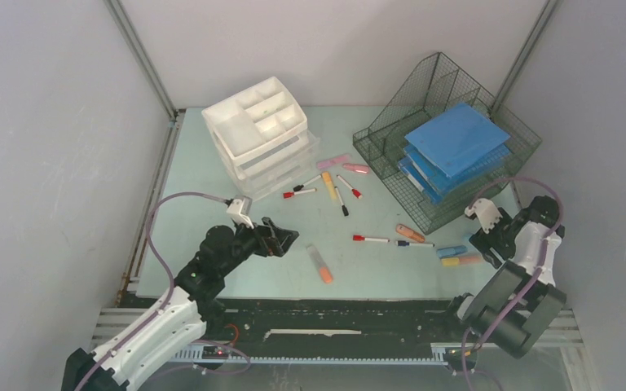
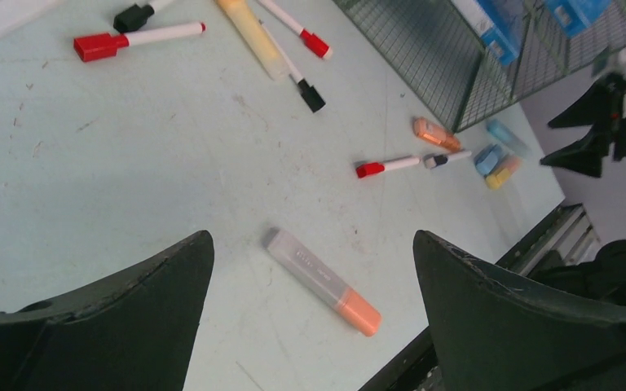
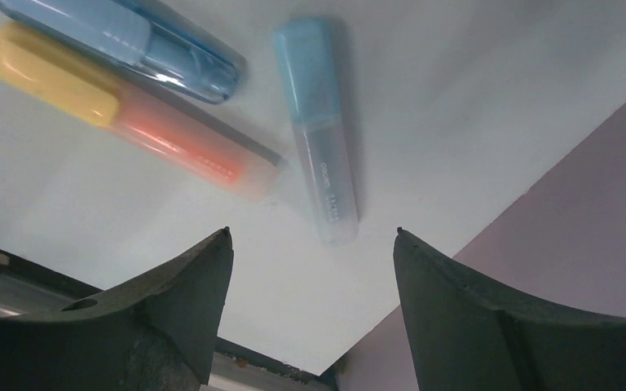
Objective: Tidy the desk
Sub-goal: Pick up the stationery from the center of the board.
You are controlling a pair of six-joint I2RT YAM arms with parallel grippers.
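Note:
The pale mint-green desk (image 1: 212, 187) carries scattered pens. My left gripper (image 1: 281, 239) hovers open at the near left. In the left wrist view its fingertips (image 2: 311, 236) frame an orange-capped highlighter (image 2: 322, 281) lying flat, which the top view shows just to the gripper's right (image 1: 320, 264). My right gripper (image 1: 487, 244) stands open and empty at the near right corner (image 3: 312, 230). Just beyond its tips lie a light blue highlighter (image 3: 318, 130), a yellow-capped one (image 3: 130, 122) and a blue one (image 3: 130, 41).
A white drawer unit (image 1: 261, 134) stands at the back left. A dark wire-mesh tray (image 1: 391, 134) with blue folders (image 1: 456, 142) stands at the back right. Several markers (image 1: 371, 239) and highlighters lie mid-desk. A black rail (image 1: 334, 314) runs along the near edge; grey walls enclose the desk.

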